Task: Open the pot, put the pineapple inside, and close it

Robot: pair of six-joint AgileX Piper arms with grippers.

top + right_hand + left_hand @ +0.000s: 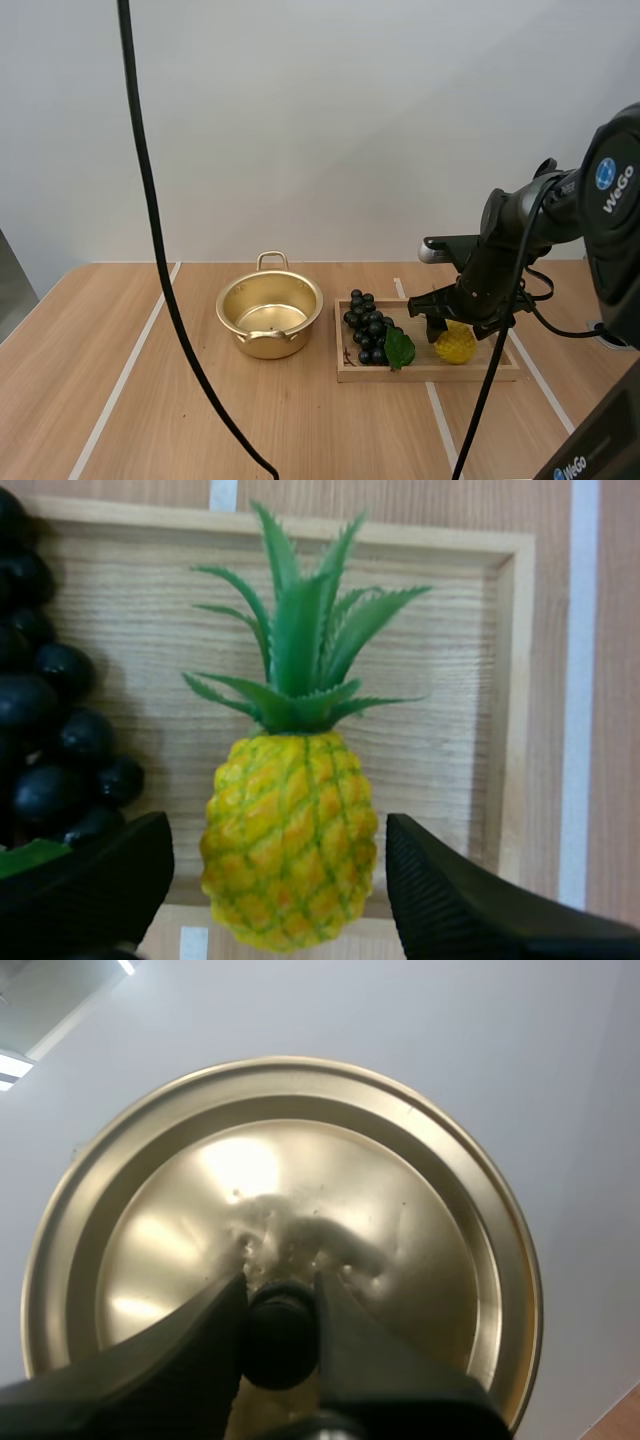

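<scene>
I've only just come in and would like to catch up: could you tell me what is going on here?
The pot stands open on the table. The left gripper holds its lid by the black knob. The right gripper is over the pineapple in the wooden tray, beside the grapes, its fingers open on either side of the fruit and not yet closed on it.

pot (270, 315) and lid (300, 1190): glossy gold metal, lid slightly dented. tray (430, 376), table (60, 340): matt wood grain. pineapple (290, 830): bumpy, plastic-looking. grapes (368, 330): smooth glossy black.
</scene>
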